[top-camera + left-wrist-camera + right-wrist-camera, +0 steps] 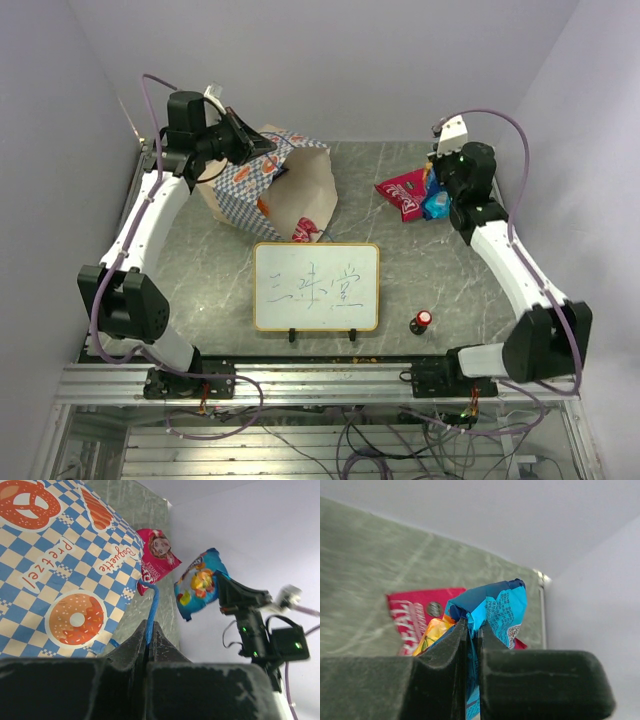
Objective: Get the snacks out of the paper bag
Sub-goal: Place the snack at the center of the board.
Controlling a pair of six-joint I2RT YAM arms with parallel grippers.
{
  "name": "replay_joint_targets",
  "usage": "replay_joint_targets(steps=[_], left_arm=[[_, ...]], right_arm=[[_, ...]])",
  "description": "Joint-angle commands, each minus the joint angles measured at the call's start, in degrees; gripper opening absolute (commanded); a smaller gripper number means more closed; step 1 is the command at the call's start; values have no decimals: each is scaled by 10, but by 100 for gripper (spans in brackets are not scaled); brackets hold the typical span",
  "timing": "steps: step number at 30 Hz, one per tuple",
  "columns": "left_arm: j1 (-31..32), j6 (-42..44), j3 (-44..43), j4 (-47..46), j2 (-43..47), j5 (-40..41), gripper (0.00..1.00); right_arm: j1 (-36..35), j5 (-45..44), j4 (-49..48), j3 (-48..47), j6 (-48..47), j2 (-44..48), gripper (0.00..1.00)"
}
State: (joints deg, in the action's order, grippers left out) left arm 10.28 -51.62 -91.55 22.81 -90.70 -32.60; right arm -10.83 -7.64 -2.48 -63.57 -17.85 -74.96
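On the far left of the grey-green marbled table [200,270], the paper bag [250,190] is tipped, its mouth turned near-right, and a red packet [307,232] is seen at that mouth. Its blue cord handle [154,600] is pinched in the closed left gripper [150,627]. Far right, a face-printed red packet [403,192] is laid on the table; beside it a blue packet [497,607] is clamped by the right gripper [473,627]. The table is enclosed by pale walls.

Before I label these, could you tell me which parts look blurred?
Top view: evenly lit, fairly sharp. Left wrist: bag print crisp, right arm beyond soft. Right wrist: table and red packet blurred, blue packet clearer.
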Motion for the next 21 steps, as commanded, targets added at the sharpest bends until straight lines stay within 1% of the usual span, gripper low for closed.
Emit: replay_joint_targets(steps=[1,5,7,8,9,12,15,19,21], left_arm=[[-1,2,-11,-14,-8,-15,7],[-1,3,2,-15,-1,-16,7],[-1,5,6,-14,4,-17,7],[-1,7,7,-11,5,-17,7],[-1,10,8,-8,8,-16,7],[-1,17,11,2,15,-14,7],[-1,12,25,-4,21,-18,7],[-1,13,35,-3,29,-18,7],[-1,14,38,-1,32,-18,7]], right_arm=[[54,14,-100,-45,-75,-62,0],[73,77,-111,-83,-194,-133,0],[75,101,-79,-109,-288,-170,0],[75,99,-58,-128,-353,-188,0],[75,90,-43,-143,-379,-205,0],[76,100,-33,-160,-415,-238,0],[72,152,5,-155,-471,-264,0],[48,190,-3,-114,-494,-283,0],[27,182,-7,-103,-495,-288,0]])
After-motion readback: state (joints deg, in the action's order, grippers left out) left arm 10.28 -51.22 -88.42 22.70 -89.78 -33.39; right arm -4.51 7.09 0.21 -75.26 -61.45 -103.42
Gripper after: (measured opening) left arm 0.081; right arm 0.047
